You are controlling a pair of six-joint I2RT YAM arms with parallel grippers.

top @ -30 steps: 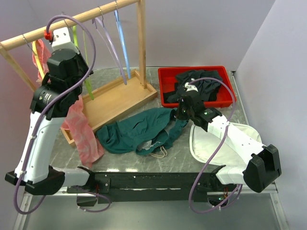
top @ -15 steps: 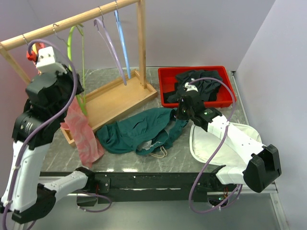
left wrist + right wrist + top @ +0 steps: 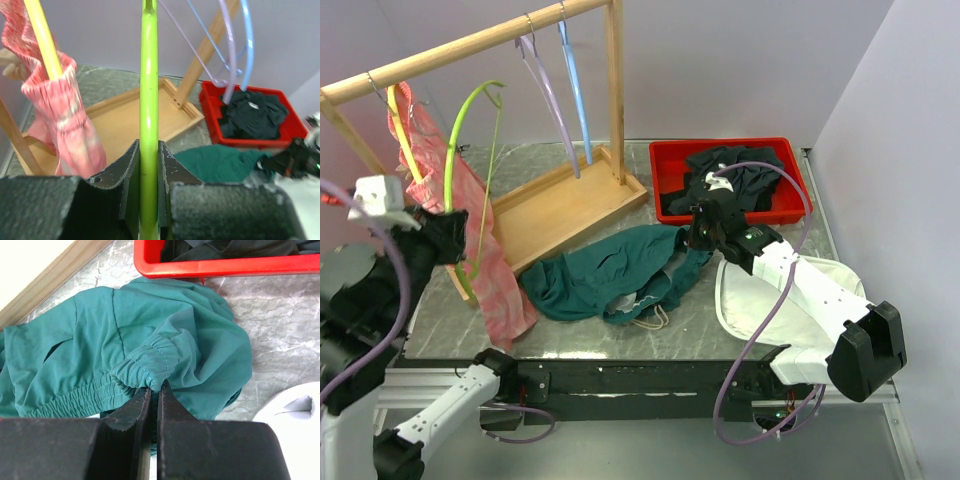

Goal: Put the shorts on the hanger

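Shorts (image 3: pixel 605 275) lay bunched on table (image 3: pixel 560 335) near red bin (image 3: pixel 660 190), pinched at one edge by clenched right gripper (image 3: pixel 154 390), while left gripper (image 3: pixel 148 165), well apart to left, clamped hanger (image 3: pixel 148 75) upright beside pink garment (image 3: pixel 495 280).

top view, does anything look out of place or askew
The green hanger is off the rail, tilted in the left claw beside the pink garment. The shorts lie crumpled on the table, the right claw shut on their waistband. Nothing looks spilled or damaged.
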